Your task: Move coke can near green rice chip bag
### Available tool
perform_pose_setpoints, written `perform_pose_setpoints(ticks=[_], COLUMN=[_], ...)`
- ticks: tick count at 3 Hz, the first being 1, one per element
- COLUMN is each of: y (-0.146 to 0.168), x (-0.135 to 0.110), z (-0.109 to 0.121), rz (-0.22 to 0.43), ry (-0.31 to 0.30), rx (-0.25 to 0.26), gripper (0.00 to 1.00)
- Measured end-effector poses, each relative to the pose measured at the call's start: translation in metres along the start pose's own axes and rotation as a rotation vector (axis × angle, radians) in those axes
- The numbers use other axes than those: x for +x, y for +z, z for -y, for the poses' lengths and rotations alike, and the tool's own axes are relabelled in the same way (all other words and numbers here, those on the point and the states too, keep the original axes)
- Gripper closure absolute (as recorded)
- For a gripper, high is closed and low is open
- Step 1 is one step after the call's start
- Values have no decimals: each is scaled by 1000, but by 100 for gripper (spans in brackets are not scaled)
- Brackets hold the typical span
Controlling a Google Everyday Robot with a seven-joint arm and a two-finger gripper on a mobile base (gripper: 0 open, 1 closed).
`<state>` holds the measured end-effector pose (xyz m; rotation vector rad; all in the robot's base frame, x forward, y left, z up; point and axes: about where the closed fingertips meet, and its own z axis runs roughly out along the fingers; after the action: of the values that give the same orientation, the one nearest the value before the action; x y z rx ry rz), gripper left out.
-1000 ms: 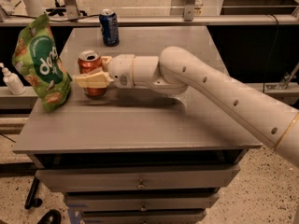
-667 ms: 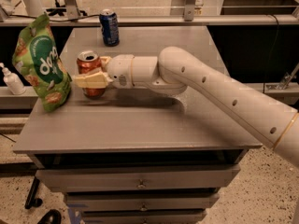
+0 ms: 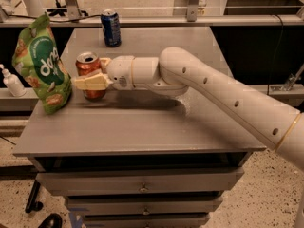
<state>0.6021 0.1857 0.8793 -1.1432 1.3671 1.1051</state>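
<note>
The coke can (image 3: 88,64), red-orange with a silver top, stands upright on the grey table (image 3: 142,122) at its left side. The green rice chip bag (image 3: 42,65) stands just left of it, a small gap apart, at the table's left edge. My gripper (image 3: 90,73) reaches in from the right and is opening around the coke can. One tan finger (image 3: 90,82) crosses the can's front and the other sits behind it. The can's base rests on the table.
A dark blue soda can (image 3: 111,27) stands at the table's back, behind the coke can. A white bottle (image 3: 12,82) sits on a lower ledge left of the table. My arm (image 3: 213,87) spans the table's right half. Drawers are below the tabletop.
</note>
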Motion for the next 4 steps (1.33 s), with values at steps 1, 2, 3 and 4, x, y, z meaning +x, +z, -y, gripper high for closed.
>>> perform_pose_setpoints(ticks=[1,2,3,4], y=[0,0,0,-2], x=[0,1,8,8], z=[0,-2,-8,-11], rz=[0,-7,-24,-27], ry=[0,4,17,24], rx=[0,-12,-42,-52], gripper=[36,13,0,0])
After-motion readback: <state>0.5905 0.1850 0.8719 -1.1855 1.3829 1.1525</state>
